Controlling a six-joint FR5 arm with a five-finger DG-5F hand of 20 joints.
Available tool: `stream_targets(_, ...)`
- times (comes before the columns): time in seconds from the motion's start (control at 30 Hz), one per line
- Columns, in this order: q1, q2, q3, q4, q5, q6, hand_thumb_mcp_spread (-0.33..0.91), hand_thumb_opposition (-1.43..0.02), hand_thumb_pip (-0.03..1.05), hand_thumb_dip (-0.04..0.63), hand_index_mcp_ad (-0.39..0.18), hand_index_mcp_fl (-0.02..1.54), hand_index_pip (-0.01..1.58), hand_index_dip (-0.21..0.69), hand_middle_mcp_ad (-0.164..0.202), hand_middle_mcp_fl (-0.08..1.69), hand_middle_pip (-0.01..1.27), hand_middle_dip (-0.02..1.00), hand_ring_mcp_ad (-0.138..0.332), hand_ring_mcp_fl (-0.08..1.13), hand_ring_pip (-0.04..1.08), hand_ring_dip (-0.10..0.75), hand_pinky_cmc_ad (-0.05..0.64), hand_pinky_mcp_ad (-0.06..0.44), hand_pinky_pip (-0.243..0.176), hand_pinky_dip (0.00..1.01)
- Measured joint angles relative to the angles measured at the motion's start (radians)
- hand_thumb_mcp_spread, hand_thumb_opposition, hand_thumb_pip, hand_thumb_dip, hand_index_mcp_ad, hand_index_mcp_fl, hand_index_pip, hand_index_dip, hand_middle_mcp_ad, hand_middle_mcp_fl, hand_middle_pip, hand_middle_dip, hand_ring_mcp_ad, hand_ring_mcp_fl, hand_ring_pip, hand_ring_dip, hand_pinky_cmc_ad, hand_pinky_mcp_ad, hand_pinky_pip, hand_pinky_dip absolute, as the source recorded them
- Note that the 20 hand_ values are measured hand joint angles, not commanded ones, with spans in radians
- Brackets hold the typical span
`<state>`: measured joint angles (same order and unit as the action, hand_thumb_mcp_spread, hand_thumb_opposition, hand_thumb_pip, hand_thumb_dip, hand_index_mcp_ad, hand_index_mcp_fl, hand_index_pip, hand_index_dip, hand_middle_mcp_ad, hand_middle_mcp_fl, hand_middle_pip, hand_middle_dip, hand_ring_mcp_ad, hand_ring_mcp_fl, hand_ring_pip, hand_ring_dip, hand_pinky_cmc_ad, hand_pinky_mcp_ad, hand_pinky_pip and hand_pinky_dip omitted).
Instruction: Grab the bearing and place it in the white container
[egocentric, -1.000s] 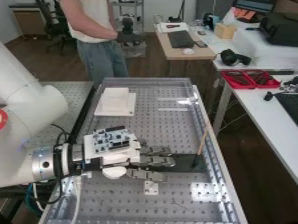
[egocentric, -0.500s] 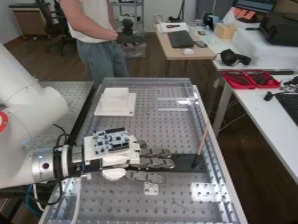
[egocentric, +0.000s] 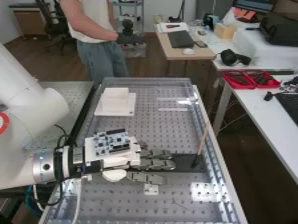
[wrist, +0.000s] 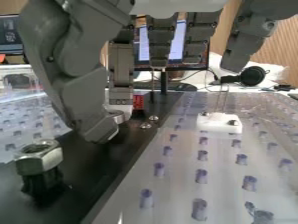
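The hand (egocentric: 154, 164) is low over the perforated counter (egocentric: 120, 200), its index finger bent down close to the thumb's tip and the other fingers loosely extended, with nothing held between them; the bearing (wrist: 118, 117) is, as far as the partly covered view allows, the silvery ring just behind the thumb's tip, by the dark strip (wrist: 126, 157). A hex nut (wrist: 38, 156) stands on its stud on that strip, near the thumb; a low or sideways sweep could knock it, or let it be taken for the bearing. The thumb could also push the ring away before the fingers close, since it lies so near the ring; closing off-centre might pinch only its rim, and the smooth metal could then slip out during the lift. The thin stick (egocentric: 202, 141) beyond the fingertips could be struck if the hand goes too far forward.

The white container (egocentric: 116, 102) is probably the pale stepped piece farther along the counter, well apart from the hand; whether it has anything inside, I cannot tell; the red tray (egocentric: 237, 86) on the side desk is divided and has dark items in it.
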<state>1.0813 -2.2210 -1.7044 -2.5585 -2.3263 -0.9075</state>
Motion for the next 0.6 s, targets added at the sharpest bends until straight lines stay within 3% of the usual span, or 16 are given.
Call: stream_targets(0.6,0.0,-0.003,0.0,0.016,-0.003,0.019,0.42,-0.86,0.65,0.333,-0.145,0.23,1.35,0.096,0.04,0.03,0.14,0.19,0.115,0.01,0.09,0.073,0.363,0.283,-0.075,0.18)
